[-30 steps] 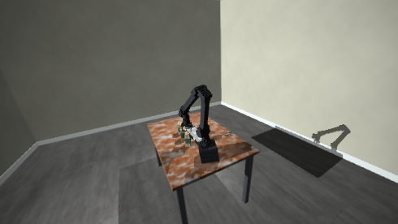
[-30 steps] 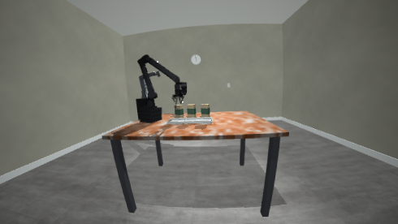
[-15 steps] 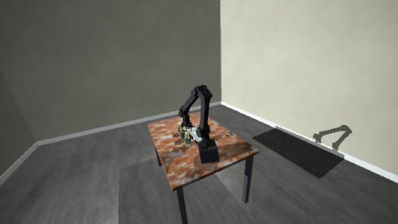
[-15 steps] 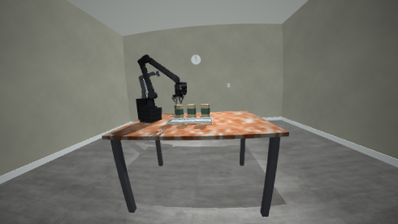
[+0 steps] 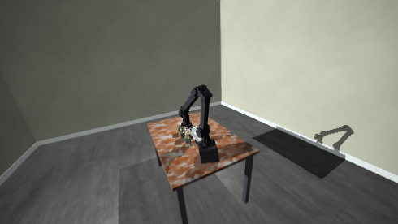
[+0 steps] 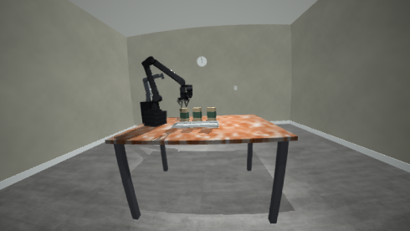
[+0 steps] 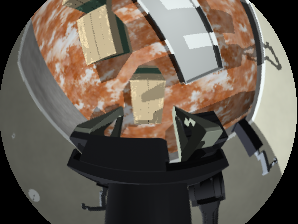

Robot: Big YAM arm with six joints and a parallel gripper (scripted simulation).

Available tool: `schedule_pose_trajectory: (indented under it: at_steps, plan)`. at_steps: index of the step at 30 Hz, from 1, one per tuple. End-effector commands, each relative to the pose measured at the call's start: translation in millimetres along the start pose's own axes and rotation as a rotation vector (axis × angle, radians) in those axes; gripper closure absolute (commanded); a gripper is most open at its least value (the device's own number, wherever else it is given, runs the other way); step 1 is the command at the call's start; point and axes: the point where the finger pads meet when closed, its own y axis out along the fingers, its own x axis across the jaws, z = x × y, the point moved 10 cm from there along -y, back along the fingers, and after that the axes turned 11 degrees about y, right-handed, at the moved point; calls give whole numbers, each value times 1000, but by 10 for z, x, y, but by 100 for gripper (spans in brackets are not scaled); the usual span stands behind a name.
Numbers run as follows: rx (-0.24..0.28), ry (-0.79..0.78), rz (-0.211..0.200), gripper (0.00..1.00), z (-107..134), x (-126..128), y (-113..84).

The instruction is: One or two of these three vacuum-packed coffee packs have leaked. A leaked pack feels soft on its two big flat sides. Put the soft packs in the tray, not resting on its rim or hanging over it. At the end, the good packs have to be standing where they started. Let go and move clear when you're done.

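Wrist view: spread, empty jaws hang above the nearest coffee pack (image 7: pixel 148 99).

Jaws hang open right above the nearest pack (image 7: pixel 148 99), one finger on either side of it and nothing touching. Beyond that pack, the other two stand in a row on the counter (image 6: pixel 251 127): the middle pack (image 6: pixel 197 113), then the far pack (image 6: pixel 211 113). The tray (image 7: pixel 174 19) lies flat on the counter beside the row, running alongside all three packs.
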Motion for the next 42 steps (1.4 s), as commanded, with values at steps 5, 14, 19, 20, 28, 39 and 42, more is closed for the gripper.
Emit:
schedule_pose_trajectory:
  at_steps: [5,14,19,20,28,39,42]
  plan:
    - [-20,-2,-28,23,5,77,-90]
    - [0,2,-2,23,24,33,59]
    - [0,2,-2,23,25,32,139]
    - [0,2,-2,23,25,32,161]
    - [0,2,-1,23,27,29,309]
    - [0,2,-1,23,29,26,497]
    - [-12,0,-16,23,27,37,459]
